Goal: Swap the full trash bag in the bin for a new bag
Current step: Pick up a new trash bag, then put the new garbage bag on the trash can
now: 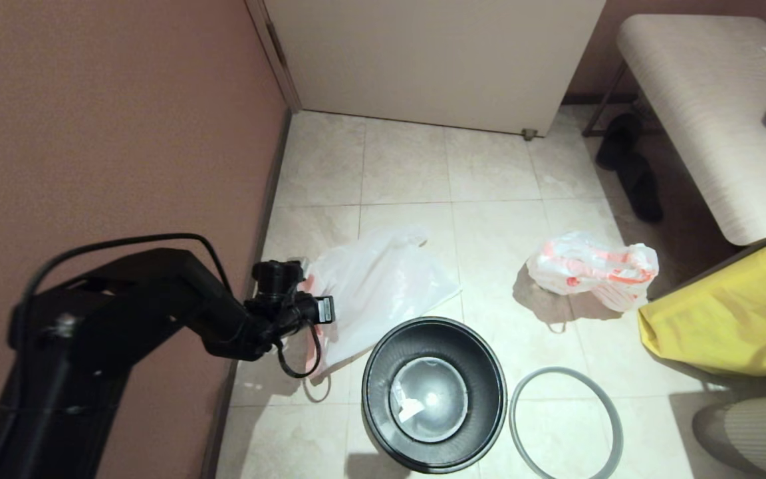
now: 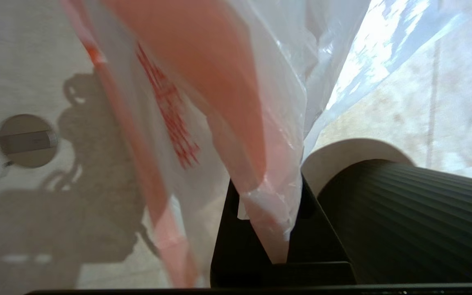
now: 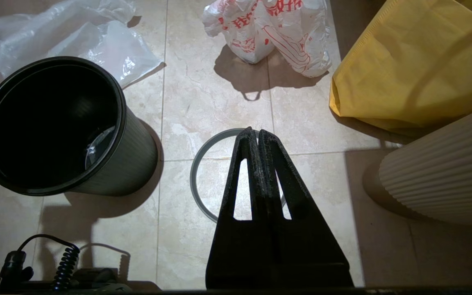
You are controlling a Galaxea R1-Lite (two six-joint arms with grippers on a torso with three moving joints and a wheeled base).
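Between the left gripper's [image 2: 277,246] closed fingers, the new bag's [image 1: 383,279] orange-banded edge is pinched beside the empty bin [image 1: 435,394], and that thin film could slip free when lifted; the right gripper [image 3: 257,137], fingers pressed together, hovers over the hoop [image 3: 203,164].

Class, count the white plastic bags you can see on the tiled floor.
2. The new bag lies left of the bin, held by the left gripper; the full trash bag sits beside the yellow bag.

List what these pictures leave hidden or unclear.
- Left pincer, left wrist view: tips covered by the new bag it grips.
- Full bag, head view: contents not readable through the plastic.
- Bin, right wrist view: inside too dark.
- Right pincer: out of the head view.
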